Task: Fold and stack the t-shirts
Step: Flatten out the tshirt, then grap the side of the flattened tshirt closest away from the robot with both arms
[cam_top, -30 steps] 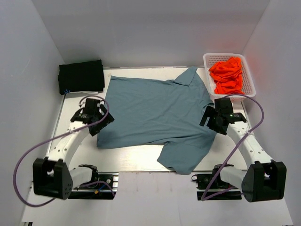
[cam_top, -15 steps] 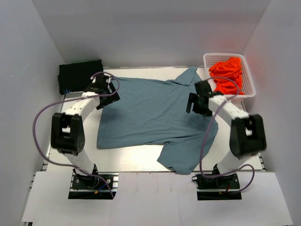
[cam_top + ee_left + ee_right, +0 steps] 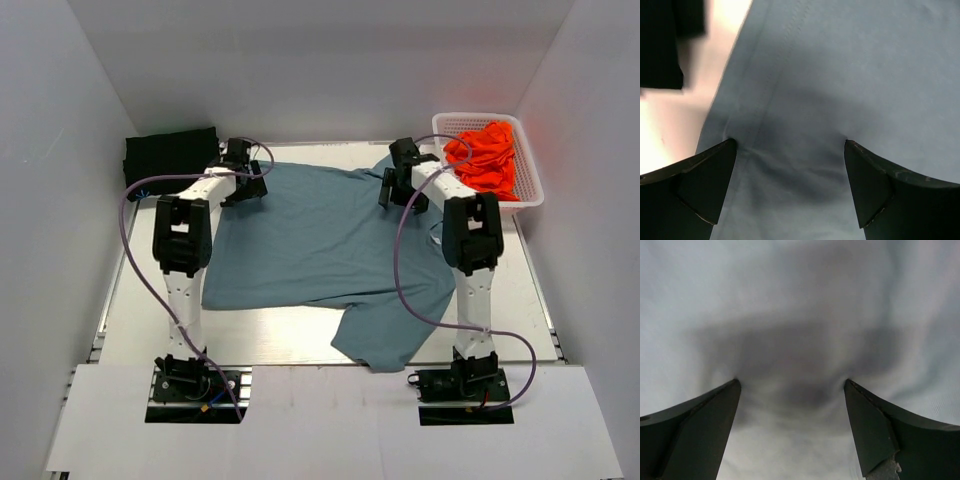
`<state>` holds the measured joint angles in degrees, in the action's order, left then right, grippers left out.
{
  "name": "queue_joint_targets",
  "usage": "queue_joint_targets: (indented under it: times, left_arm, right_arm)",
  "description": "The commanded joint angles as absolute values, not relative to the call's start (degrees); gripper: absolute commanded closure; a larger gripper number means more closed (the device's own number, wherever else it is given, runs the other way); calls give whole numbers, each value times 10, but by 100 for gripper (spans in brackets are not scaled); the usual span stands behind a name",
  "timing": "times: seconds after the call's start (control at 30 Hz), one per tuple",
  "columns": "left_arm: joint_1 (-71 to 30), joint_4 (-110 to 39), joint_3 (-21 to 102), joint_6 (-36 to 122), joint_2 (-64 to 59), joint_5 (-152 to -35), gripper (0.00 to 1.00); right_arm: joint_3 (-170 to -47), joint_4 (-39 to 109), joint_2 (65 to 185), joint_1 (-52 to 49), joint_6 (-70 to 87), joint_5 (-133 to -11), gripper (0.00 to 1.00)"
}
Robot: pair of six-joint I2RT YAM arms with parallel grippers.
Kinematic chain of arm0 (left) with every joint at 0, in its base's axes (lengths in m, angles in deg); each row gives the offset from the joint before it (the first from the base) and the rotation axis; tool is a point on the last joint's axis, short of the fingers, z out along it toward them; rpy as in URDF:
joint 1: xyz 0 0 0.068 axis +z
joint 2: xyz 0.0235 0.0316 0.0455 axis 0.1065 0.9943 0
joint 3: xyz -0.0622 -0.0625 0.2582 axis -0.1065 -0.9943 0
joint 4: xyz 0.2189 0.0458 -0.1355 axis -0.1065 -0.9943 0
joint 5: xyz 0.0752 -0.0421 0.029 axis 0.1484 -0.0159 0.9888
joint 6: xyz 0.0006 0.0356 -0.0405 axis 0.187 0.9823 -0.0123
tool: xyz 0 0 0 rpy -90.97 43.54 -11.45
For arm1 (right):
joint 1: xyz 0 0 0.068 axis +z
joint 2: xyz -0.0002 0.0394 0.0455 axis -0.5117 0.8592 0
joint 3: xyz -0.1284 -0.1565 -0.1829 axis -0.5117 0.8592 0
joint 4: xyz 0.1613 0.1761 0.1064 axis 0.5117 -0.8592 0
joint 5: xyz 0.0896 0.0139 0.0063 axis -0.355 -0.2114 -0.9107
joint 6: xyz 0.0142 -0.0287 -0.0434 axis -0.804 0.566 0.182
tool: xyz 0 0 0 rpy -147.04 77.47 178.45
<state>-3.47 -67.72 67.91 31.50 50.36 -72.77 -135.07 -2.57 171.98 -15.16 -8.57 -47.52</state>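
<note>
A slate-blue t-shirt point(image 3: 320, 240) lies spread on the table, one sleeve hanging toward the near edge. My left gripper point(image 3: 243, 183) is open, its tips pressed on the shirt's far left corner; in the left wrist view the cloth point(image 3: 840, 75) fills the gap between the fingers point(image 3: 705, 185). My right gripper point(image 3: 396, 186) is open, tips down on the shirt's far right shoulder; its wrist view shows only blue cloth point(image 3: 800, 300) between its fingers point(image 3: 875, 430). A folded black t-shirt point(image 3: 172, 161) lies at the far left. Orange-red t-shirts point(image 3: 483, 158) are heaped in the basket.
A white lattice basket point(image 3: 530, 190) stands at the far right corner. White walls close in the table on the left, back and right. The black shirt's edge point(image 3: 660, 45) shows just left of my left gripper.
Both arms have stretched away from the near side to the shirt's far edge. Both grippers have come down onto the far corners. The shirt's left side has shifted slightly.
</note>
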Motion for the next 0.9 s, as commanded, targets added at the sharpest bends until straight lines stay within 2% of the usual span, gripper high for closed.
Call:
queue_joint_targets:
  times: [0.0, 0.07, 0.23, 0.33, 0.47, 0.63, 0.73, 0.83, 0.87]
  left_arm:
    - [-29, -716, 735, 329, 544, -700, 1]
    - [-29, -722, 754, 329, 560, -700, 1]
    - [-23, -771, 836, 309, 597, -706, 1]
    - [-23, -777, 835, 309, 577, -706, 1]
    - [-23, -755, 788, 309, 485, -716, 1]
    - [-29, -755, 694, 301, 340, -699, 1]
    - [-22, -774, 585, 251, 235, -694, 1]
    - [-16, -824, 468, 154, 133, -627, 1]
    - [-16, -824, 405, 132, 110, -627, 1]
  right_arm:
    - [-1439, -62, 1782, -156, -65, -493, 10]
    - [-1512, -70, 1829, -158, -56, -496, 10]
    - [-1582, -63, 1866, -159, -34, -501, 10]
    - [-1575, -45, 1838, -155, 11, -520, 10]
    - [-1540, -33, 1729, -124, 74, -535, 10]
    - [-1406, -12, 1600, -68, 109, -518, 10]
    - [-1276, 2, 1485, -31, 74, -528, 10]
    - [-1205, 10, 1401, 2, 34, -536, 10]
    - [-1135, 13, 1385, 7, 17, -540, 10]
